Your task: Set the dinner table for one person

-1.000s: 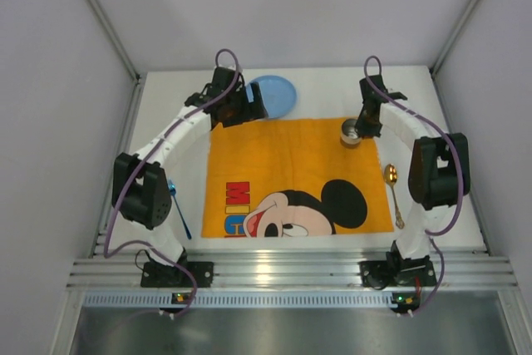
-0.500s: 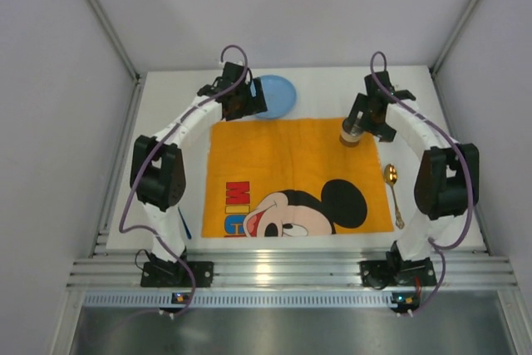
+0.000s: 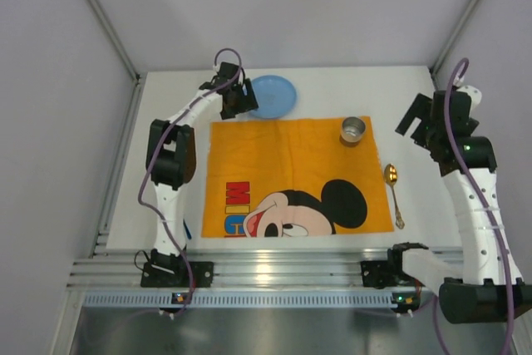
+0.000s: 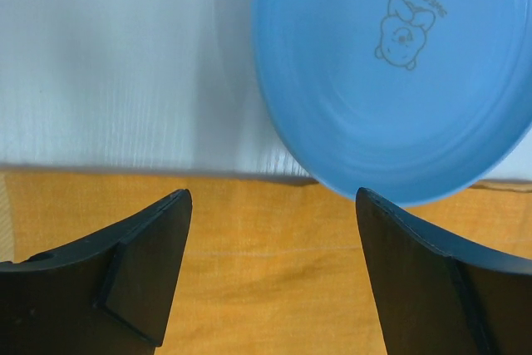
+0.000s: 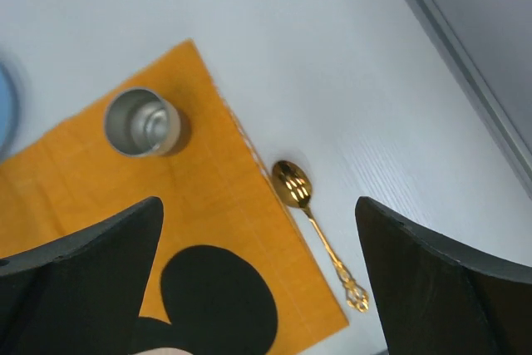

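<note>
Showing dinner table [image 3: 349,89] w/ orange Mickey Mouse cloth [image 3: 291,164] spread at centre. Catching left gripper [image 4: 273,195] low over cloth's far-left corner, gaping wide, gripping nothing. Locating blue plate [image 4: 391,72] flat on the white top, ahead of that claw and off to its right, near rim reaching cloth's far edge; overlapping or merely meeting it, not telling. Finding no part of plate between the fingers, nor touching either. Being round, offering no long axis, thus leaving only the rim's bearing to matter: ahead-right. Judging next move as needing a sidestep rightward and fwd to straddle the rim before any closing, then a carry onto cloth's middle. Marking left arm as much the nearer to plate. Placing right gripper [image 5: 258,202] high by table's right side, likewise spread wide and empty. Seeing below it steel cup [image 5: 141,122] upright on cloth's far-right corner, and gold spoon [image 5: 320,234] on bare top just beside cloth's right edge, handle running roughly along that edge, bowl at far end.
</note>
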Motion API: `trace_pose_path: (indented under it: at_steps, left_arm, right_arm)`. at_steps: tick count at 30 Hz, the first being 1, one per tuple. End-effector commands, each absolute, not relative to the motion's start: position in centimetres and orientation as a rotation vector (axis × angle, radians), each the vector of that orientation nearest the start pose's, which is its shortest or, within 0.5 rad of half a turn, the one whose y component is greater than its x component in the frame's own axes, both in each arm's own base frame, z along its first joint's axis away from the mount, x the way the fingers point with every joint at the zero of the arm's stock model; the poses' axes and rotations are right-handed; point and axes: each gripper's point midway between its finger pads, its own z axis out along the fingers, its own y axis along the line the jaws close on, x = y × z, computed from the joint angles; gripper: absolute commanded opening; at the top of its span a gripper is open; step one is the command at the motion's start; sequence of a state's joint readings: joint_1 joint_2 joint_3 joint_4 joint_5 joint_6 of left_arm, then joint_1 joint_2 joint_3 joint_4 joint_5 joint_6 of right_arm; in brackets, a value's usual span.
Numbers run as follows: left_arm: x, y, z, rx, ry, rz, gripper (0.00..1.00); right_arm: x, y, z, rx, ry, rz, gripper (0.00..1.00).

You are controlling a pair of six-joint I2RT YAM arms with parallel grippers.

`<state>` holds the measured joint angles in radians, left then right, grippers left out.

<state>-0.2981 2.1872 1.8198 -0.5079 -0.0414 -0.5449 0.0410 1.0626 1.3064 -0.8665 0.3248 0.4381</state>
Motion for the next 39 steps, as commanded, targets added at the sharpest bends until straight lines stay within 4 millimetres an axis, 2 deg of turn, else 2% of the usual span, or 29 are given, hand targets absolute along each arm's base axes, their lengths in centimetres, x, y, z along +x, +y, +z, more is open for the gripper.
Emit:
trace_pose_path:
  at_steps: [1,2,3,8,14,16,17,19,20,22,23,25,26,27,28,31,32,34,35,36,37,38,39]
  left_arm:
    - [56.2,-17.9,10.4,-0.329,2.343,-0.438,0.85]
    - [56.5,-17.9,9.3,-0.335,2.359,-0.444,0.85]
    - [56.8,-17.8,9.0,-0.340,2.361,-0.456,0.85]
    - [57.5,-18.1,6.7,-0.383,2.375,-0.539,0.85]
    - [57.9,-19.5,4.7,-0.406,2.389,-0.639,0.82]
    - [58.4,-20.1,5.0,-0.406,2.373,-0.681,0.79]
    - [58.5,-20.4,4.3,-0.420,2.380,-0.693,0.72]
    - [59.0,-20.8,4.8,-0.422,2.369,-0.722,0.62]
    - [59.1,-20.8,4.3,-0.436,2.373,-0.724,0.54]
    - [59.5,-20.9,4.7,-0.443,2.364,-0.729,0.14]
    - [59.7,-20.9,5.1,-0.452,2.355,-0.730,0.00]
    - [60.0,-20.9,6.3,-0.451,2.331,-0.744,0.00]
    - [60.3,-21.0,7.9,-0.442,2.300,-0.755,0.00]
    - [60.3,-21.0,8.6,-0.437,2.284,-0.765,0.00]
    - [60.5,-21.1,10.8,-0.421,2.240,-0.782,0.00]
    - [60.3,-21.3,13.8,-0.397,2.189,-0.824,0.00]
    - [60.1,-21.3,16.1,-0.380,2.150,-0.841,0.00]
    - [59.3,-21.4,17.6,-0.360,2.134,-0.869,0.00]
    - [58.8,-21.3,20.1,-0.339,2.095,-0.885,0.00]
    - [57.9,-21.6,20.0,-0.326,2.110,-0.901,0.00]
    - [57.0,-21.5,22.0,-0.300,2.084,-0.905,0.00]
    - [55.9,-21.4,21.1,-0.300,2.121,-0.900,0.00]
    - [55.0,-21.3,21.2,-0.290,2.133,-0.896,0.00]
  right_arm:
    - [26.3,-4.4,24.6,0.612,2.226,-0.217,1.00]
    - [26.0,-4.5,24.5,0.615,2.228,-0.224,1.00]
    - [25.7,-5.3,24.4,0.652,2.226,-0.239,1.00]
    - [24.5,-6.0,24.4,0.690,2.221,-0.252,1.00]
    - [23.2,-6.2,23.2,0.731,2.244,-0.256,1.00]
    - [22.9,-6.1,22.8,0.734,2.256,-0.250,1.00]
    - [22.8,-6.1,22.7,0.735,2.255,-0.250,1.00]
    - [22.6,-6.1,22.4,0.737,2.265,-0.248,1.00]
    - [22.6,-6.1,22.4,0.736,2.269,-0.249,1.00]
    - [22.6,-6.0,22.3,0.731,2.276,-0.242,1.00]
    - [22.7,-6.0,22.3,0.730,2.277,-0.239,1.00]
    - [22.8,-5.8,22.4,0.722,2.280,-0.225,1.00]
    - [22.9,-5.8,22.5,0.717,2.282,-0.223,1.00]
    - [23.0,-5.6,22.6,0.710,2.283,-0.213,1.00]
    - [23.0,-5.5,22.6,0.706,2.285,-0.206,1.00]
    - [23.3,-5.0,22.9,0.694,2.284,-0.170,1.00]
    - [23.4,-4.8,23.0,0.689,2.284,-0.158,1.00]
    - [23.7,-4.2,23.5,0.673,2.277,-0.122,1.00]
    - [23.7,-3.9,23.8,0.660,2.272,-0.108,1.00]
    - [23.7,-3.7,24.2,0.651,2.259,-0.101,1.00]
    - [23.6,-3.4,24.6,0.634,2.247,-0.089,1.00]
    - [23.5,-3.3,24.8,0.627,2.241,-0.087,1.00]
    - [23.3,-3.1,25.0,0.619,2.236,-0.080,1.00]
